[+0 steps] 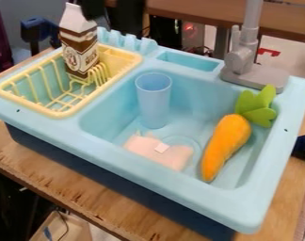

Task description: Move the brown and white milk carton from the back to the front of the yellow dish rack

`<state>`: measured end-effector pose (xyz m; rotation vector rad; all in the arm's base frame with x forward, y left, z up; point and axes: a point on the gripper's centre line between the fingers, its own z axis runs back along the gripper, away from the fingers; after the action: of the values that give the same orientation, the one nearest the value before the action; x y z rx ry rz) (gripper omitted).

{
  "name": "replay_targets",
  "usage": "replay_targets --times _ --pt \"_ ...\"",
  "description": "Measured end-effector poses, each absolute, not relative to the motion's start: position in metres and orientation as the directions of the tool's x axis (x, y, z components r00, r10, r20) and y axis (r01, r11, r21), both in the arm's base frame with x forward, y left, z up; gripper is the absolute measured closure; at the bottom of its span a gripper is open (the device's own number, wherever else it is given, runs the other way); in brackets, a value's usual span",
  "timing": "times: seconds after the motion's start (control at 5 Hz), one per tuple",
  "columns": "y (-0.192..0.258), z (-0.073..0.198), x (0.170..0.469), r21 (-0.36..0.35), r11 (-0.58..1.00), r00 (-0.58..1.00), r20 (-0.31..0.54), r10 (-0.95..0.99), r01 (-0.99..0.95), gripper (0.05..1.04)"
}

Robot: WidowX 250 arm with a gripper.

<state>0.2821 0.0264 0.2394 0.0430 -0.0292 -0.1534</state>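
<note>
One carton [79,51] is in the rack [60,114], seemingly nearly placed; the gripper [94,9] is near; its grip cannot be told.

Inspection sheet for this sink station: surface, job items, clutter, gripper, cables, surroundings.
Surface: toy sink on wooden table; grey tap at its back edge.
Job items: milk carton, upright in yellow rack.
Clutter: in the basin, blue cup upright, pink toy with white tag lying flat, carrot leaning, leaves up by the rim.
Gripper: at top edge, beside carton's top; contact can't be told.
Cables: thin dark one at open box, lower left.
Surroundings: red light behind the sink.
</note>
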Motion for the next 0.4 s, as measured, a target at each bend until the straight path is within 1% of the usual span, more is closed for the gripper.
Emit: replay_targets --times 0.4 --pt "0.08 0.253 0.296 0.063 0.991 0.992 0.043 -0.119 0.116 0.083"
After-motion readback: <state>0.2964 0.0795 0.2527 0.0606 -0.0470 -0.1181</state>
